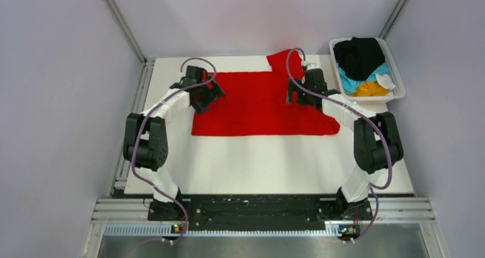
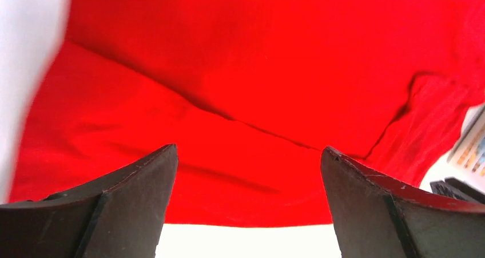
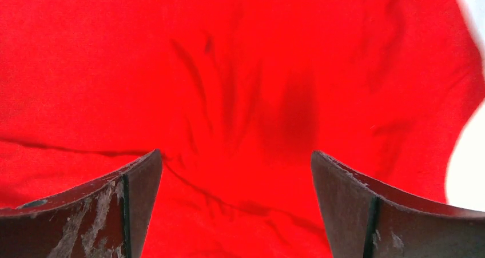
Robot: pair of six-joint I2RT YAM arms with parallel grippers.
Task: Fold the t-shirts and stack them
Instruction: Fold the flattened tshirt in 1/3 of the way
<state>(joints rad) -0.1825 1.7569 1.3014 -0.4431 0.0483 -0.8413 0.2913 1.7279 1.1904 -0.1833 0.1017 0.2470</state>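
Observation:
A bright red t-shirt (image 1: pixel 260 106) lies spread flat across the far half of the white table, one sleeve sticking out at the far edge and another at the right front. My left gripper (image 1: pixel 213 91) hovers over the shirt's far left part, open, with red cloth (image 2: pixel 246 98) and a strip of white table below the spread fingers. Over the shirt's far right part my right gripper (image 1: pixel 297 92) is open too, wrinkled red cloth (image 3: pixel 240 98) beneath it. Neither holds anything. More t-shirts, black (image 1: pixel 359 56), light blue (image 1: pixel 378 74) and orange-yellow (image 1: pixel 370 88), are piled in the basket.
A white plastic basket (image 1: pixel 400 91) stands at the table's far right corner. The bare white tabletop (image 1: pixel 263 163) stretches from the shirt's near hem to the arm bases. Grey walls close in on both sides.

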